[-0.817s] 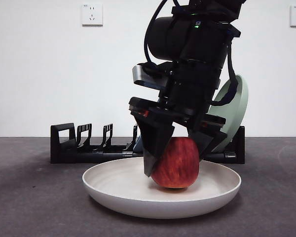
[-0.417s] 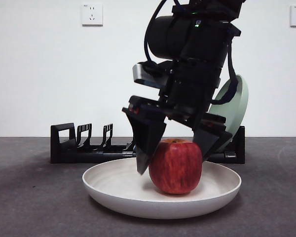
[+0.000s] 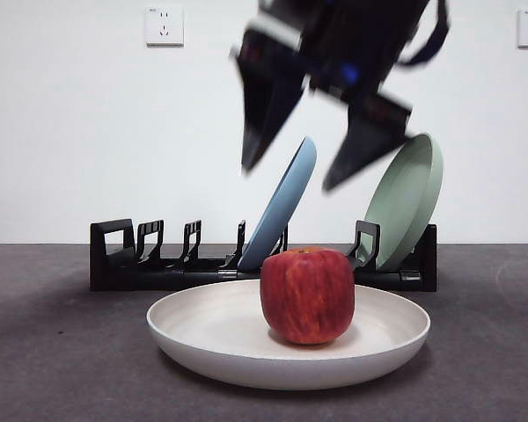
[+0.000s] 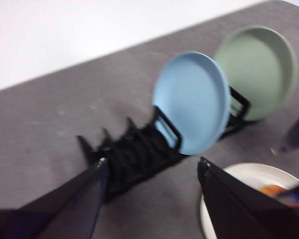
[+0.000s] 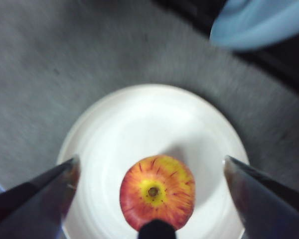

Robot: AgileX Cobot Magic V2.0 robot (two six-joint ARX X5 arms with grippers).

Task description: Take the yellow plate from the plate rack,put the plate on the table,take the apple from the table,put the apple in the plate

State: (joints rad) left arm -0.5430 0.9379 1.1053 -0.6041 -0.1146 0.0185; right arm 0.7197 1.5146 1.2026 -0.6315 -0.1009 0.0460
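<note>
The tabletop (image 3: 53, 352) fills the lower third of the front view, dark grey, with bare room to the left and right of the plate. One plate rack (image 3: 167, 264) runs across the middle of the frame behind the plate; its left slots stand vacant. Three plates are present: one yellow plate (image 3: 202, 338) lying flat at lower centre, one light blue plate (image 3: 286, 198) leaning in the rack at centre, and one sage green plate (image 3: 409, 198) leaning at the rack's right end. One apple (image 3: 306, 294) stands upright inside the yellow plate, near its middle, clear of the rim on all sides. The right hand (image 3: 299, 171) hangs at upper centre of the front view, blurred, well above the apple, jaws spread wide and holding nothing. The right wrist view shows the apple (image 5: 157, 198) from above, its orange-yellow stem dimple facing up, with the two jaws at the lower corners well apart from it. The left wrist view shows the left hand (image 4: 152, 169) part open and empty, with the rack beyond it; the front view does not show this hand.
</note>
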